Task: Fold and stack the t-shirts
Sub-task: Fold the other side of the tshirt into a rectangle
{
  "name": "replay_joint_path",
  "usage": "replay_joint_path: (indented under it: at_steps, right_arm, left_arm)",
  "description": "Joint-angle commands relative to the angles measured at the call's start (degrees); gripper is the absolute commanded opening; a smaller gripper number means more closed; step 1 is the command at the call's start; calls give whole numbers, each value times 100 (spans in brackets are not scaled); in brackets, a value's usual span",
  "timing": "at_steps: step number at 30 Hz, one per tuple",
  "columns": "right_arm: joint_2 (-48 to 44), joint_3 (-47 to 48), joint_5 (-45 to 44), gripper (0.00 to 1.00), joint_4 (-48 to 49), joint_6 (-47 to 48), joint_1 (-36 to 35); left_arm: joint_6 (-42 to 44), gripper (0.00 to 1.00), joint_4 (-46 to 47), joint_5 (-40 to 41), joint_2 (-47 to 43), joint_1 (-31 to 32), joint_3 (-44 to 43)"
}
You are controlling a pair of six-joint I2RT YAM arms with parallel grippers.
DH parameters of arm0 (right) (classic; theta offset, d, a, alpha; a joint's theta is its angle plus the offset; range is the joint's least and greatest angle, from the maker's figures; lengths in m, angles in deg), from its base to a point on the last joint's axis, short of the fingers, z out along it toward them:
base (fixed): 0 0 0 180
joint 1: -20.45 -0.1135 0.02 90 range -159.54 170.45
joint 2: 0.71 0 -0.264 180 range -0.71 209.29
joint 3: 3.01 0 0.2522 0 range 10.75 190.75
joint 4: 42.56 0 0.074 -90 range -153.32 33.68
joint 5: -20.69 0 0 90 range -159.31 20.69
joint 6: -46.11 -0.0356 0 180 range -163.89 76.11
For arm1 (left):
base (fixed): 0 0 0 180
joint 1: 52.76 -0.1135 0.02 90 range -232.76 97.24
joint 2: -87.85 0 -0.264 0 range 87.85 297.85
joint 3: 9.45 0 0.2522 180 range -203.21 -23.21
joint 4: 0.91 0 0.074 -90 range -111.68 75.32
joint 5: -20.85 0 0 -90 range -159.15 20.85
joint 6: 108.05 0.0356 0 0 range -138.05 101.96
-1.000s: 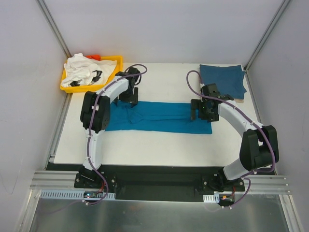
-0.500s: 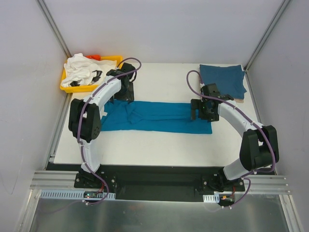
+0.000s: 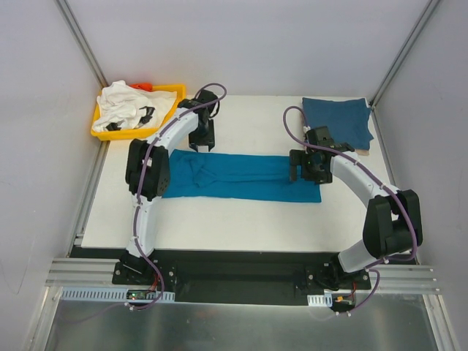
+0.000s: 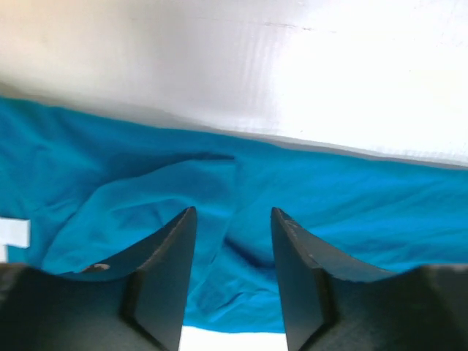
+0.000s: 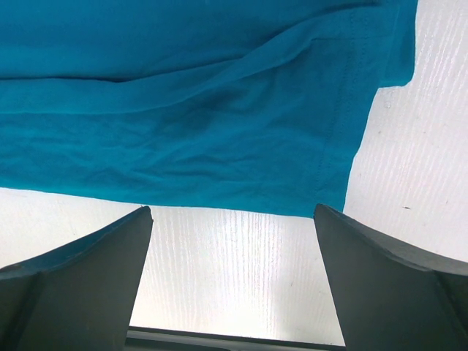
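hangs left pincer (image 4: 232, 219) released (narrow gap, nothing in it) above teal-blue t-shirt (image 4: 365, 212); holds right pincer (image 5: 232, 213) released wide, shirt's hem just ahead.

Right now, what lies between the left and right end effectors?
The teal-blue t-shirt, folded into a long strip, fills that stretch; the top external view shows it.

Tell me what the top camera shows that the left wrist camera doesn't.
Only the top view: the yellow tray holding the white shirt, the darker blue shirt far right, and the right gripper. Only the left wrist view: a small white patch. Both: the teal shirt, the table, the left gripper.
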Motion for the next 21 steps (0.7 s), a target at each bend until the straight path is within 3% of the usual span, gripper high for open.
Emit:
replay_joint_path:
  at_steps: [1, 12, 21]
  right_arm:
    - [-34, -38, -83, 96, -46, -5, 63]
    - [63, -21, -39, 96, -64, -14, 107]
    - [133, 6, -21, 96, -64, -23, 124]
  left_arm:
    - [-31, 41, -148, -17, 364, 124, -302]
    - [-39, 30, -236, 422, 734, 124, -311]
    - [-197, 27, -262, 686, 479, 116, -153]
